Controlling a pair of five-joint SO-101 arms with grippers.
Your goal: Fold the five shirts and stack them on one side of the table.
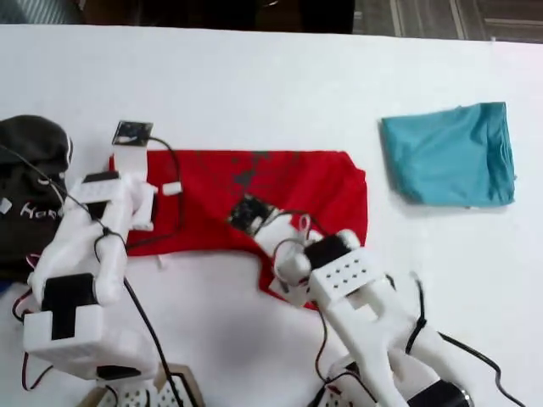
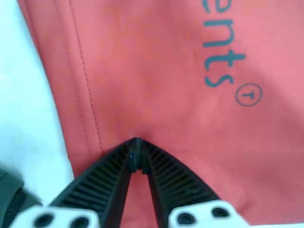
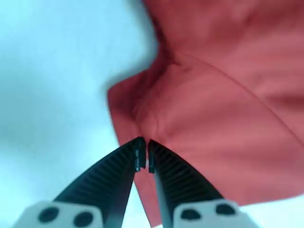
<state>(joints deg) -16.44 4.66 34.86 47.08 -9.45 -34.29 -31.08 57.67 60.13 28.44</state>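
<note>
A red shirt (image 1: 297, 182) with dark print lies spread across the middle of the white table (image 1: 254, 76). At the shirt's left edge near the hem, my left gripper (image 2: 136, 159) is shut, its tips pinched together on the red cloth (image 2: 156, 80). My right gripper (image 3: 143, 154) is shut on a bunched lower flap of the red shirt (image 3: 213, 123), and creases run out from its tips. A folded teal shirt (image 1: 450, 153) lies at the right. A dark shirt (image 1: 30, 170) sits heaped at the left edge.
The left arm (image 1: 85, 246) stands beside the dark heap, and the right arm (image 1: 365, 314) comes in from the near edge. Bare white table lies beyond the red shirt and between it and the teal one.
</note>
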